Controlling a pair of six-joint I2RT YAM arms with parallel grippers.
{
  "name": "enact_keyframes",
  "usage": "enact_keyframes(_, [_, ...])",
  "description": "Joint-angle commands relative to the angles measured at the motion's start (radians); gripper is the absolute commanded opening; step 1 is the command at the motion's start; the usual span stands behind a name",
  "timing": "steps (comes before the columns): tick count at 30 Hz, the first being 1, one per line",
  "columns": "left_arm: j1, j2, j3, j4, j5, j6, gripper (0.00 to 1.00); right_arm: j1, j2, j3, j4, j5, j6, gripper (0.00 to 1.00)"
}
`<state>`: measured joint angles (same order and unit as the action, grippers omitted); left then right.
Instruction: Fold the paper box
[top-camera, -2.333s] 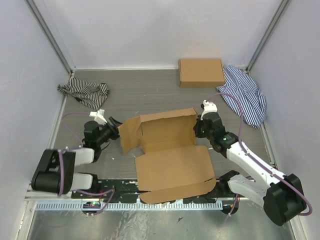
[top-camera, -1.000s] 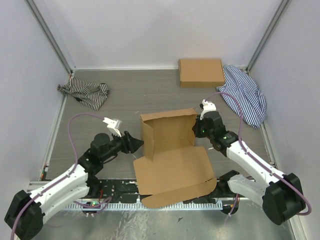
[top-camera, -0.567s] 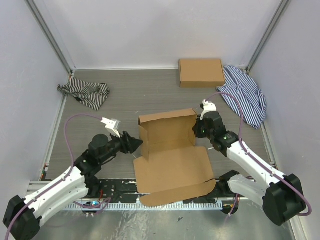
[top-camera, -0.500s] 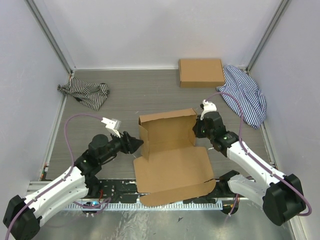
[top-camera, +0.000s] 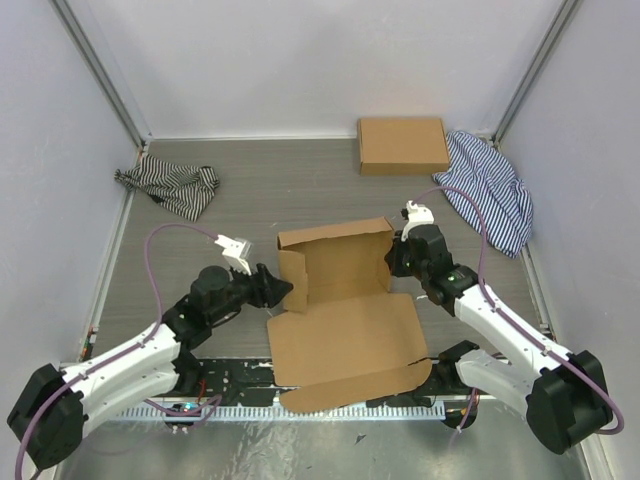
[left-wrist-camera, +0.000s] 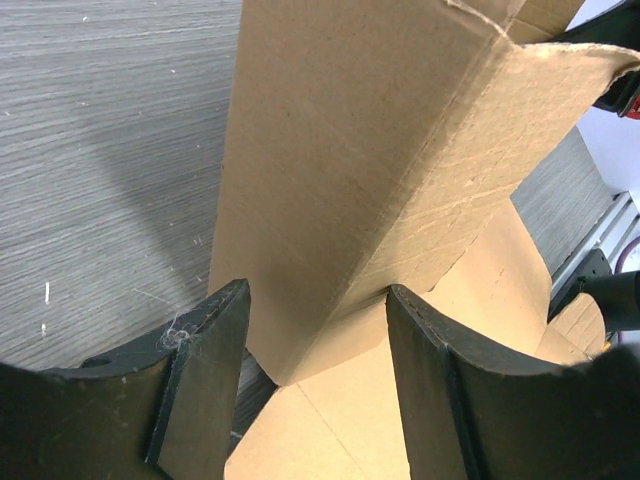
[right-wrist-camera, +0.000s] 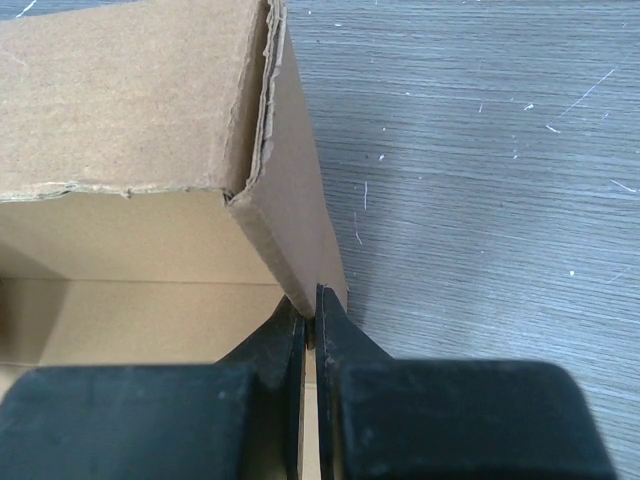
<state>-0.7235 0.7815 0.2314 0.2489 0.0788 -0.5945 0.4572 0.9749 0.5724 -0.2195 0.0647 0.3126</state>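
Note:
The paper box (top-camera: 345, 320) lies in the middle of the table, its back panel and left side flap standing up and the big front panel flat. My left gripper (top-camera: 283, 290) is open, its fingers (left-wrist-camera: 205, 375) either side of the raised left flap's lower corner (left-wrist-camera: 330, 230). My right gripper (top-camera: 396, 262) is shut on the box's right side flap (right-wrist-camera: 290, 220), pinching its edge. The box's inner wall shows in the right wrist view (right-wrist-camera: 120, 110).
A flat flapless brown cardboard box (top-camera: 402, 145) lies at the back right. A blue-striped cloth (top-camera: 490, 190) lies beside it. A dark striped cloth (top-camera: 170, 185) lies at the back left. A metal rail (top-camera: 250, 408) runs along the near edge.
My left arm has swung out from its base to the box's left flap, which has gone from splayed out to standing upright. The right gripper has kept its hold.

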Motion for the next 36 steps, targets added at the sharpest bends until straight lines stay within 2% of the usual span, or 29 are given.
enact_keyframes(1, [-0.035, 0.030, 0.073, 0.033, -0.098, 0.029, 0.63, 0.004, -0.021, -0.020, 0.019, -0.027, 0.035, 0.02])
enact_keyframes(9, [-0.129, 0.169, 0.196, -0.030, -0.319, 0.078, 0.60, 0.005, -0.079, -0.048, 0.030, -0.042, 0.080, 0.01])
enact_keyframes(17, [-0.198, 0.274, 0.227, -0.049, -0.533, 0.094, 0.53, 0.009, -0.126, -0.051, 0.010, -0.042, 0.101, 0.01])
enact_keyframes(21, [-0.217, 0.313, 0.245, -0.063, -0.631, 0.092, 0.43, 0.014, -0.142, -0.050, 0.007, -0.042, 0.106, 0.01])
enact_keyframes(23, [-0.231, 0.336, 0.262, -0.086, -0.682, 0.099, 0.35, 0.014, -0.143, -0.045, 0.000, -0.040, 0.106, 0.01])
enact_keyframes(25, [-0.247, 0.355, 0.273, -0.093, -0.741, 0.112, 0.22, 0.015, -0.145, -0.037, -0.009, -0.040, 0.106, 0.01])
enact_keyframes(27, [-0.261, 0.372, 0.296, -0.124, -0.812, 0.116, 0.04, 0.017, -0.150, -0.033, -0.016, -0.039, 0.108, 0.01])
enact_keyframes(28, [-0.266, 0.381, 0.308, -0.147, -0.843, 0.117, 0.00, 0.017, -0.154, -0.032, -0.018, -0.035, 0.110, 0.01])
enact_keyframes(36, [-0.321, 0.465, 0.458, -0.388, -1.045, 0.111, 0.00, 0.023, -0.133, -0.016, -0.048, 0.001, 0.101, 0.01])
